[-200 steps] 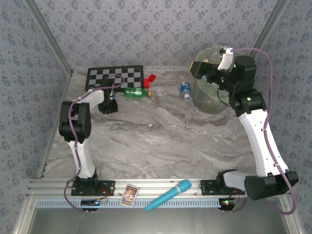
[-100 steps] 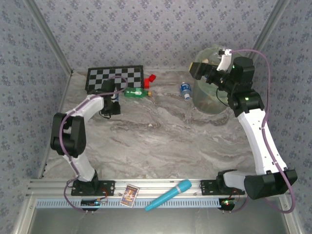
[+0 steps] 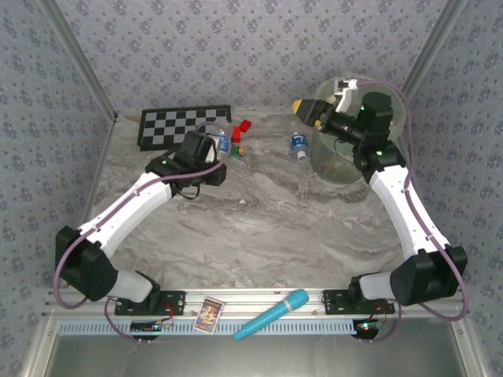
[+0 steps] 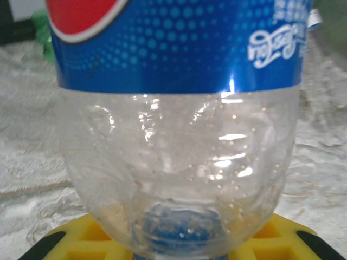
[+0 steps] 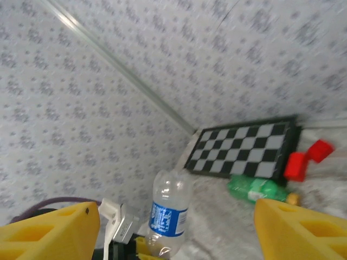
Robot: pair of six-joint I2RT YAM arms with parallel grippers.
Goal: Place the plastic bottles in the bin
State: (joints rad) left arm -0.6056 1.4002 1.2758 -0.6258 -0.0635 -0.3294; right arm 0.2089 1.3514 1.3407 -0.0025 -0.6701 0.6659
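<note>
**Left gripper**: closed on a bottle. The bottle is upside down between the jaws, which clamp the neck by its blue cap.

**Handling:** the bottle looks empty, so it is judged light, thin-walled and smooth. A hard squeeze is likely to dent it or make it slip. Hold it across the body with moderate force.

**Right gripper**: fingers apart, nothing between them, at the rim of the bin. A second bottle lies on the table beneath this gripper, just beside the bin.
</note>
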